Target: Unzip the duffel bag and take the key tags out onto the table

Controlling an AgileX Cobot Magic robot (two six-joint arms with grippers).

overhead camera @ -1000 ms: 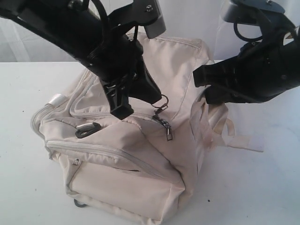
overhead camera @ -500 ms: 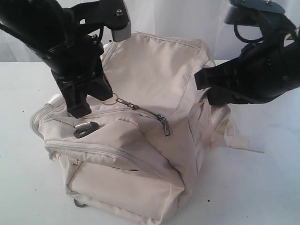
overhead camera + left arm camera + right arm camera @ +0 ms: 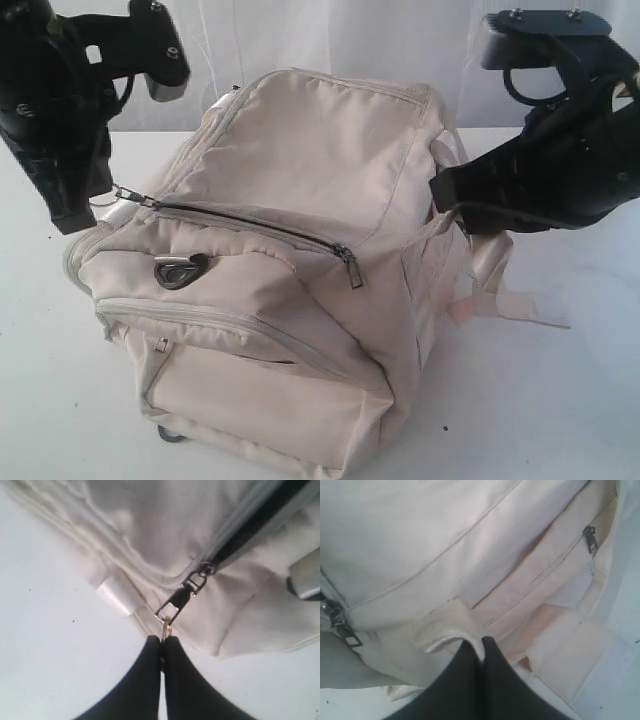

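L gripper [image 3: 162,639], clamped on the zip pull [image 3: 179,600], has dragged it to the left end of the bag [image 3: 320,150] on the table [image 3: 560,400] — zip now open, tags unseen, prob. inside — R gripper [image 3: 481,642] stays pinched on a strap [image 3: 445,625] at right.

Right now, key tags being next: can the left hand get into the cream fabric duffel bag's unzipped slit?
Probably not: the left hand is shut on the metal zipper pull, and the slit in the cream duffel bag gapes narrowly.
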